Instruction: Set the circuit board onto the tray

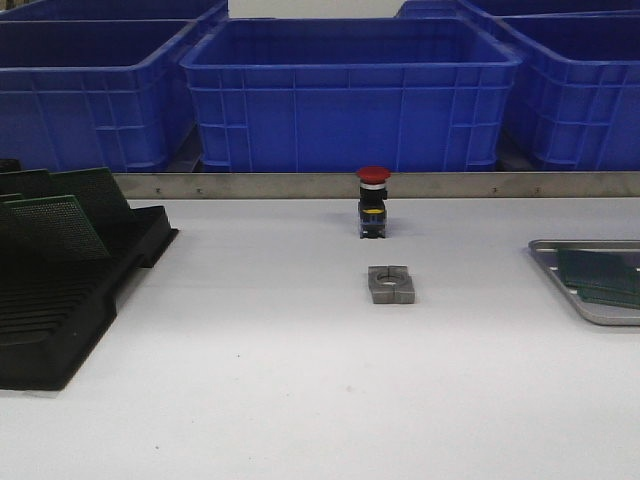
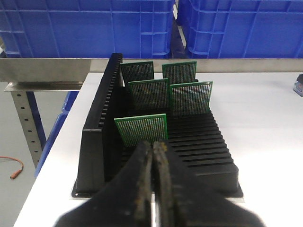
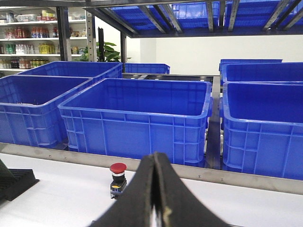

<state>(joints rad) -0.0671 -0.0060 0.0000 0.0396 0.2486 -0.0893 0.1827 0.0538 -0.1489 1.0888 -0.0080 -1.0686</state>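
Several green circuit boards stand upright in the slots of a black rack [image 2: 102, 118] at the table's left side [image 1: 60, 300]. The nearest circuit board [image 2: 141, 128] stands just beyond my left gripper [image 2: 154, 144], which is shut with nothing between its jaws. The silver-grey tray [image 1: 590, 316] lies at the right edge of the front view with dark green boards [image 1: 600, 275] lying flat on it. Shut and empty, my right gripper [image 3: 155, 155] hangs above the table facing the bins. Neither gripper shows in the front view.
A red-capped push button [image 1: 373, 200] stands mid-table at the back, with a small grey metal block [image 1: 391, 284] in front of it. Large blue bins [image 1: 350, 95] line a metal rail [image 1: 300, 185] behind the table. The rack sits close to the table's left edge [image 2: 52, 165].
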